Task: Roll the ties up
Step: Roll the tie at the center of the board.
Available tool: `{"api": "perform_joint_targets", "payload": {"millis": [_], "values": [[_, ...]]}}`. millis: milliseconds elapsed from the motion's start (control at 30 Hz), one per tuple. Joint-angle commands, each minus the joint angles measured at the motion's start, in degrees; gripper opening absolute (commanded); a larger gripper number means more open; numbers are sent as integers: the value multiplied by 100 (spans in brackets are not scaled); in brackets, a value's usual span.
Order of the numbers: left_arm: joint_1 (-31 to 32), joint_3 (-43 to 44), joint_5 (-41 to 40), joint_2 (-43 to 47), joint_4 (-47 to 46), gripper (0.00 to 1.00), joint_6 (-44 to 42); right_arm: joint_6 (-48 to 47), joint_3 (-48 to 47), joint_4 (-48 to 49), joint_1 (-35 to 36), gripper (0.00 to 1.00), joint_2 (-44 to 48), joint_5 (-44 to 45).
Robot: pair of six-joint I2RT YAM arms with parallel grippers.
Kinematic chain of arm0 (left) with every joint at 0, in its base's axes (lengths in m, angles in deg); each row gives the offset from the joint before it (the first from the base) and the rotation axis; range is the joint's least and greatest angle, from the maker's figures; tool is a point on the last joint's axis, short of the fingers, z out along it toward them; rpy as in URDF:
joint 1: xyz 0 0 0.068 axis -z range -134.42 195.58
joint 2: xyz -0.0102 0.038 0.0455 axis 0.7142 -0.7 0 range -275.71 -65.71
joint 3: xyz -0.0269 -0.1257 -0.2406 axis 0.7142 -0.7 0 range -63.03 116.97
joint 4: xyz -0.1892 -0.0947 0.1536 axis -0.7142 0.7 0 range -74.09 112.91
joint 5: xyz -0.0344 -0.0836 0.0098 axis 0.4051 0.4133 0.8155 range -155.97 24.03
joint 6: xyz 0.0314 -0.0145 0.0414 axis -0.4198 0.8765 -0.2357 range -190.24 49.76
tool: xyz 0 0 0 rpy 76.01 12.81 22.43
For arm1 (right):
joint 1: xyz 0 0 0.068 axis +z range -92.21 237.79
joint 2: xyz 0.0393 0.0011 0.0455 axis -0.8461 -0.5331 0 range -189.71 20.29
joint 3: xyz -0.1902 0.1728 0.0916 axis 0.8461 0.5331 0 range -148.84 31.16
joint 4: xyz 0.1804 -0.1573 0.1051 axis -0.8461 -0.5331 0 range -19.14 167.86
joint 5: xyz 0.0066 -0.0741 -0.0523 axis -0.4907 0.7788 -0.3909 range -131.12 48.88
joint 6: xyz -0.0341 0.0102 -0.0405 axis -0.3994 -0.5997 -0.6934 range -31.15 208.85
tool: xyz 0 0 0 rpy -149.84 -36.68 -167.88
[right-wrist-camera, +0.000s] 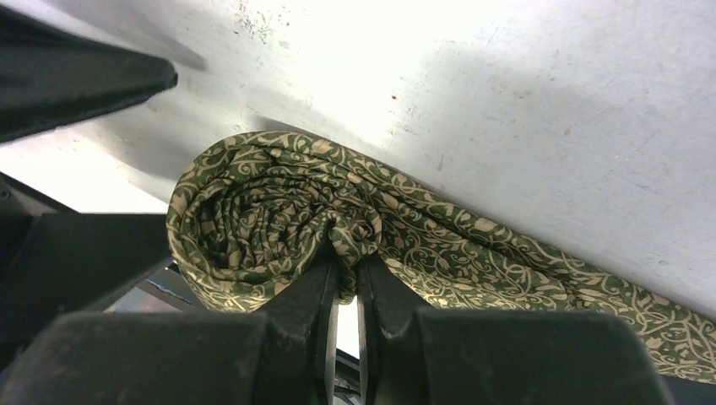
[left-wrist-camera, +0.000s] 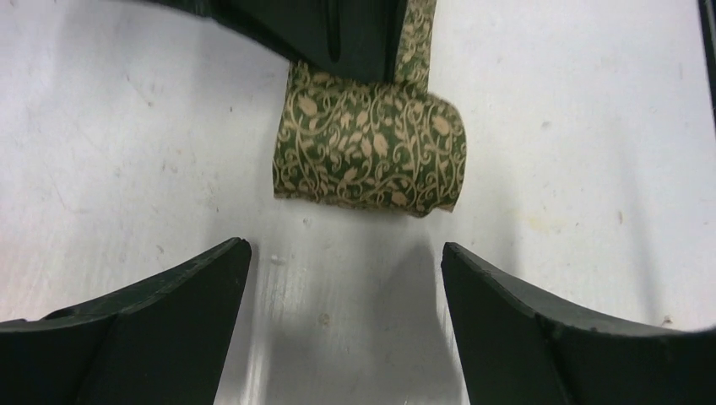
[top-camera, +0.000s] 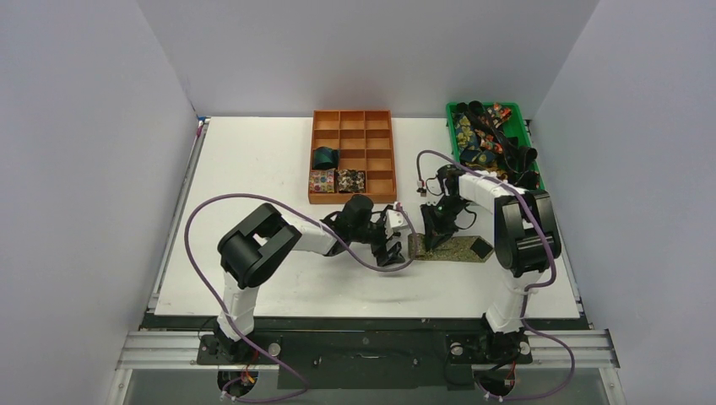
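Note:
An olive-green tie with a tan vine pattern (top-camera: 452, 247) lies on the white table, partly rolled into a coil (left-wrist-camera: 371, 152) at its left end. My right gripper (top-camera: 435, 229) is shut, pinching fabric at the coil's edge (right-wrist-camera: 342, 245); the unrolled strip (right-wrist-camera: 523, 261) trails off to the right. My left gripper (top-camera: 393, 243) is open and empty, its jaws wide apart just short of the coil (left-wrist-camera: 346, 261) and not touching it. One left fingertip (right-wrist-camera: 127, 80) shows in the right wrist view.
An orange compartment tray (top-camera: 378, 152) stands behind, with a teal coil (top-camera: 324, 157), a floral coil (top-camera: 322, 180) and a dark flecked coil (top-camera: 351, 180) in it. A green bin (top-camera: 452, 114) at the back right holds several loose ties.

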Motion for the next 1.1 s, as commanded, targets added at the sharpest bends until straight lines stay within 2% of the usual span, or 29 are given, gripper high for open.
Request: {"api": "perform_joint_targets", "payload": {"millis": [0, 233, 367, 433, 600, 667, 700, 767, 900, 1067], "values": [[30, 29, 491, -44, -1067, 83, 318, -97, -69, 342, 112, 0, -385, 1249], [170, 424, 603, -591, -1789, 87, 450, -196, -252, 310, 284, 0, -701, 866], [201, 698, 459, -924, -1740, 81, 607, -212, -320, 405, 346, 0, -763, 295], [200, 748, 342, -958, -1554, 70, 591, -233, -349, 476, 391, 0, -730, -137], [183, 412, 197, -642, -675, 28, 262, -267, -487, 514, 463, 0, -605, -665], [172, 241, 51, -463, -115, 17, 146, -284, -547, 394, 260, 15, -479, -793], [171, 196, -103, -386, 103, 16, 87, -297, -554, 289, 190, 25, -403, -978], [183, 95, -245, -302, 609, 15, 19, -330, -534, 150, -28, 37, -144, -1259], [245, -18, -515, -241, 1109, 16, -140, -344, -381, -12, -139, 46, 265, -1865], [345, 120, -777, -271, 1391, 20, -450, 139, -262, 339, 156, 50, 257, -2460]]}}
